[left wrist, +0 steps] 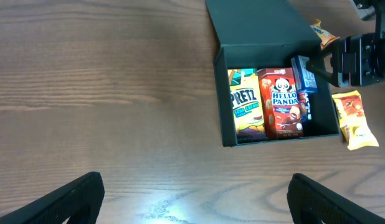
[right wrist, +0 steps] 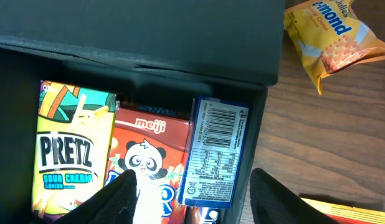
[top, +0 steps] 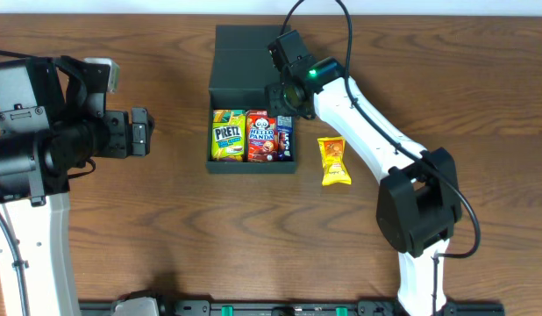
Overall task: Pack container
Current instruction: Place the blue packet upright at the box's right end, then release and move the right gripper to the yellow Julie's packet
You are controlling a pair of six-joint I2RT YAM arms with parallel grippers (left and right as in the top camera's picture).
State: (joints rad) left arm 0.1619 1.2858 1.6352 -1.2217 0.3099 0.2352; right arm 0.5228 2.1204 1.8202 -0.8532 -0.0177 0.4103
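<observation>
The container (top: 240, 61) sits open at mid-tabletop (top: 166, 228). The right fingers (right wrist: 121, 202) stand released astride the blue packet (right wrist: 214, 149) by its side wall. Raise them vertically, clear of packet and wall, to avoid tipping it. The left fingers (left wrist: 74, 196) hang spread, empty.

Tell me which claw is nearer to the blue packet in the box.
Right. The right claw is directly above the blue packet, one finger on each side. The left claw is far off, left of the box.
</observation>
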